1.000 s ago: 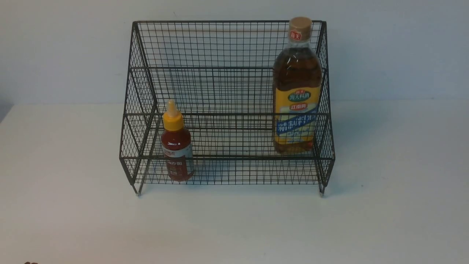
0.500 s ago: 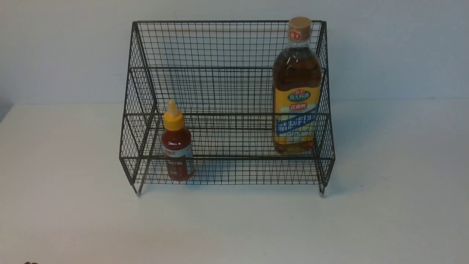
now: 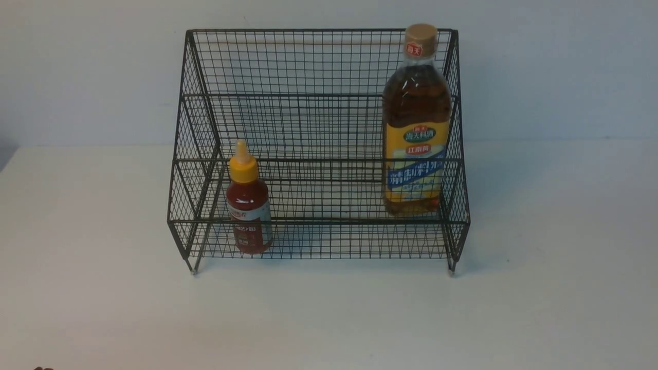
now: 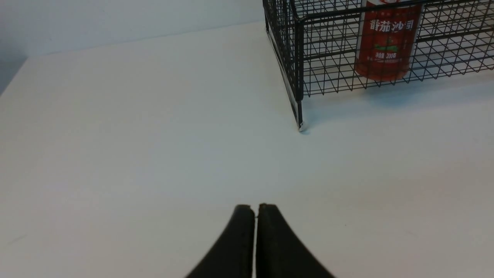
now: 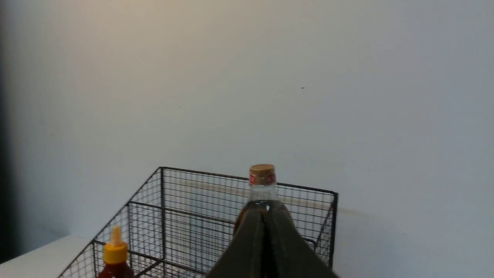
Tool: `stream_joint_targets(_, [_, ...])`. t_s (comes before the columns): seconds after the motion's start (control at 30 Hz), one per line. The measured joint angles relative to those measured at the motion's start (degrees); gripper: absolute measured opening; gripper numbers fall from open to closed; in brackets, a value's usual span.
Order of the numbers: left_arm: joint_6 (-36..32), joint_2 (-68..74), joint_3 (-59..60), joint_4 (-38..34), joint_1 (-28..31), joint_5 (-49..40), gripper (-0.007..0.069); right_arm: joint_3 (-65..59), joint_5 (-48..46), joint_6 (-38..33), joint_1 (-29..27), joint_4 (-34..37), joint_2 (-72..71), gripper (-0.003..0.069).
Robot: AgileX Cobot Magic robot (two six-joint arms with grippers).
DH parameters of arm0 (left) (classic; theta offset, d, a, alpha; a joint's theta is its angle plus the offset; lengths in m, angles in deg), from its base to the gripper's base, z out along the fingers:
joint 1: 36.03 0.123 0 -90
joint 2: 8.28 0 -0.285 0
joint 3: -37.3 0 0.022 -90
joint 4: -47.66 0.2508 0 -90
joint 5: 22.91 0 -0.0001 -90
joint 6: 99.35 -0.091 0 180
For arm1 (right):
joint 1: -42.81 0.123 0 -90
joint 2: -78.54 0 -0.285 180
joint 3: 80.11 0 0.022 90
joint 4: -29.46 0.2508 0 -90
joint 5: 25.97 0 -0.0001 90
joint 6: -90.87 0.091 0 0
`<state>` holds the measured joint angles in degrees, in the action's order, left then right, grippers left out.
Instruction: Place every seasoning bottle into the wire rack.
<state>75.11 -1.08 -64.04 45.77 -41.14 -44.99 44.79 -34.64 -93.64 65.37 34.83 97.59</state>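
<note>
Pale grey-white wall behind, white bench (image 3: 540, 288) in front.

Wire rack (image 3: 318, 67) stands mid-bench on small feet, black mesh, two steps, tall back close to the wall, sides sloping down toward the front.

Small red sauce bottle (image 3: 249, 216): upright on the lower front step, toward the rack's left end, near but apart from the left side wall. Yellow nozzle cap, white label band. Left wrist view shows its lower body (image 4: 387, 42) behind the front mesh, red label with white characters, base on the rack floor.

Tall amber bottle (image 3: 416, 123): upright at the rack's right end, just beside the right side wall; whether it touches the mesh I cannot tell. Tan cap reaches about level with the back's top edge. Yellow-and-blue label. Its base sits higher than the red bottle's, apparently on the rear step.

Bottles well apart from each other.

Left claw (image 4: 256, 210): fingers pressed together, tips meeting, nothing between them. Hangs over bare bench, well apart from the rack's front left foot (image 4: 301, 126).

Right claw (image 5: 263, 216): fingers closed against each other, nothing held. Raised, pointing toward the rack; amber bottle's cap (image 5: 262, 174) shows just past the tips, red bottle's yellow cap (image 5: 115, 249) off to one side.

Neither arm shows in the front view.
</note>
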Motion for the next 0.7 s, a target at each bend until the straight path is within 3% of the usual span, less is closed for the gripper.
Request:
stream_joint_targets(0.37, [0.0,0.0,0.0,0.0,0.0,0.0,-0.0005,-21.77,-0.74,-2.74,-19.57,0.0,-7.91,-0.0015])
stream_joint_targets(0.43, [0.0,0.0,0.0,0.0,0.0,0.0,-0.0005,-23.0,-2.32,-2.74,-20.64,0.0,-8.97,-0.0015])
stream_joint_targets(0.5, [0.0,0.0,0.0,0.0,0.0,0.0,-0.0005,-23.72,-9.68,-2.74,-22.31,-0.04,-11.41,-0.0015])
stream_joint_targets(0.7, [0.0,0.0,0.0,0.0,0.0,0.0,-0.0005,-23.48,-12.85,-2.69,-23.0,-0.86,-11.84,-0.0015])
